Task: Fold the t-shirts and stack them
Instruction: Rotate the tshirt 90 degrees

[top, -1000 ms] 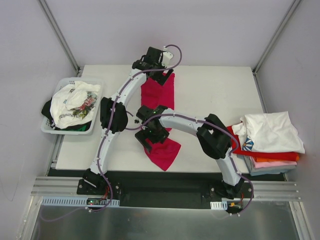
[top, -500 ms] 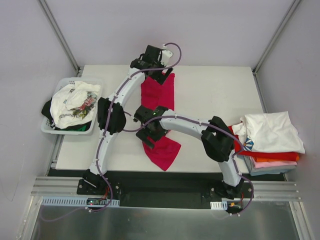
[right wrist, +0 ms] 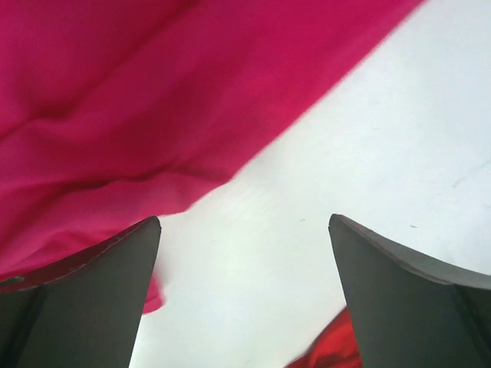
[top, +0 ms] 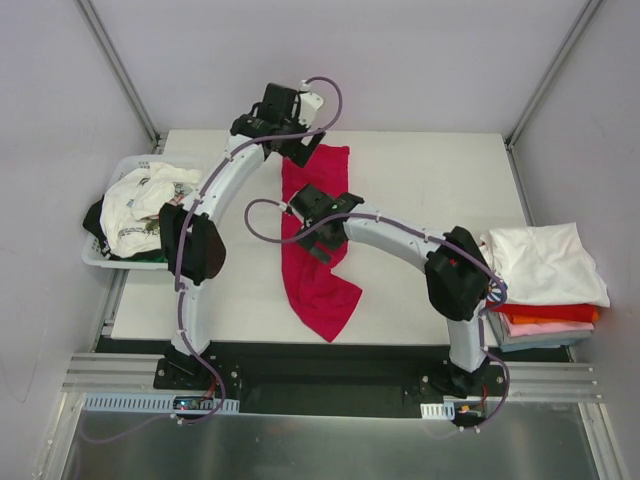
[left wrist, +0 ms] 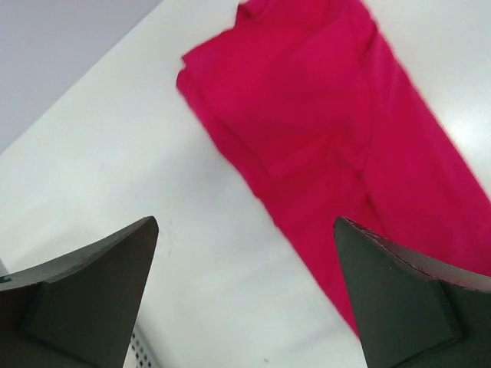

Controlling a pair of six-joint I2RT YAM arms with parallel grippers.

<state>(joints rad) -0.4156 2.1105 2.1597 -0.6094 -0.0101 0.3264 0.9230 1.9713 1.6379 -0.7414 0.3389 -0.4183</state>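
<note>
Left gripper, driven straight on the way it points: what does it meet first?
The left gripper would most likely meet the crimson shirt; depth is unclear.

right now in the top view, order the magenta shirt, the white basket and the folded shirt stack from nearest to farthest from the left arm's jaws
1. crimson-magenta t-shirt: centre, its far end right beside them
2. white plastic basket: out on the left side
3. stack of folded t-shirts: far right, clearly the farthest
</note>
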